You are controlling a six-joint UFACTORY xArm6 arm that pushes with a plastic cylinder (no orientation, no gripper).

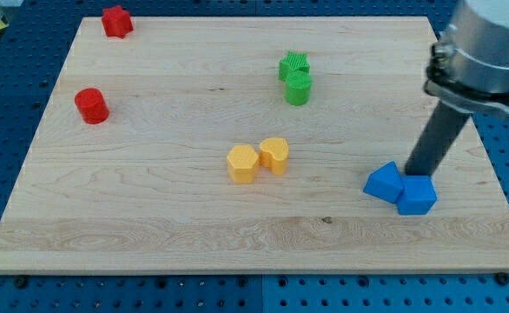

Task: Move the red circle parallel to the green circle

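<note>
Near the board's bottom-right corner, two blue blocks sit touching each other: a blue wedge-like block (383, 183) toward the view's left and a blue cube toward the view's right. My tip (415, 174) comes down just behind the right-hand one, and whether it touches either one cannot be told. No hand or claw ends the arm, only the dark rod, so nothing is held.

Toward the middle of the wooden board (150, 226), a little nearer the bottom edge than the top, two yellow blocks stand side by side and touching: a yellow hexagon (242, 163) on the view's left and a yellow rounded block (274, 155) on the view's right.

Farther back, right of centre, the green circle (299, 88) stands touching a green star-like block (293, 65) that lies just behind it toward the top edge.

Close to the left edge, about level with the green circle, the red circle (91, 105) stands alone, well apart from my tip and from every other block. At the top-left corner sits a red star-like block (116, 22), nearly on the top edge.
</note>
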